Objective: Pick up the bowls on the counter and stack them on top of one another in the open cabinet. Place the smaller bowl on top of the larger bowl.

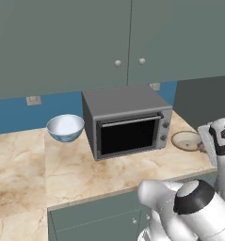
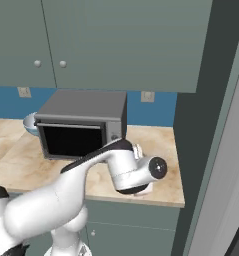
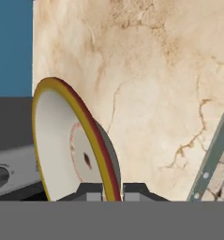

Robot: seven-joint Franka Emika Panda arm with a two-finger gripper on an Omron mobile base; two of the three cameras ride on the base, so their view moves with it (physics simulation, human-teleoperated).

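Right of the microwave: the smaller bowl (image 1: pixel 186 140) sits over the counter (image 1: pixel 123 172) near its right end, mouth up and close to level in the left base view. I cannot tell whether it rests on the stone or is just clear of it.
Smaller bowl, hand view: the bowl (image 3: pixel 62 140) is seen nearly edge-on. Its yellow-and-red rim rises from between the finger tips and curves up and to the left, so the disc's long line runs bottom to top of that view. Its pale face, with a faint ring at the middle, faces left.
Gripper: the gripper (image 3: pixel 112 192) is clamped on the smaller bowl's rim, one dark tip on each side of the edge. In the left base view the gripper (image 1: pixel 202 147) meets the bowl's right side.
Larger bowl: the larger bowl (image 1: pixel 65 127) stands upright on the counter to the left of the microwave (image 1: pixel 128 122), just beside it, by the blue wall (image 1: pixel 15 113). Its mouth faces up, white inside, pale blue outside.
Bowls: they are well apart, with the microwave between them.
Tall cabinet: the tall cabinet (image 2: pixel 198 150) stands at the counter's right end, past the smaller bowl.
Arm: the arm (image 2: pixel 91 175) reaches over the counter's front edge toward the right end.
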